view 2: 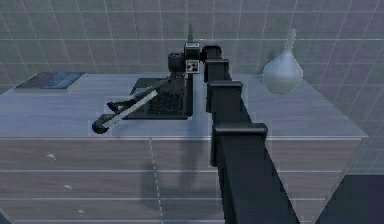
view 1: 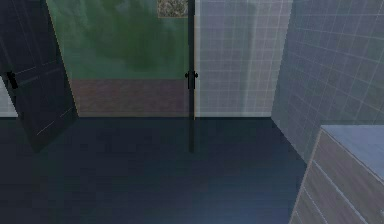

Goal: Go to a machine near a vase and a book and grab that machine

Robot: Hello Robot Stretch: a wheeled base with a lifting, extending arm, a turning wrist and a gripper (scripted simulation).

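Arm side view: arm (view 2: 235, 130) reaches across the counter (view 2: 60, 125). Gripper (view 2: 108, 115) is at the dark boxy machine (view 2: 168, 100), which is probably the target but is hard to make out. Can't tell the grip state, or whether it holds anything. White vase (view 2: 283, 68) at the machine's 2 o'clock, flat book (view 2: 55, 80) at its 10 o'clock.

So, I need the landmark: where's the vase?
The vase is in the arm side view's upper right, on the counter, just right of the arm; the machine sits left of the arm.
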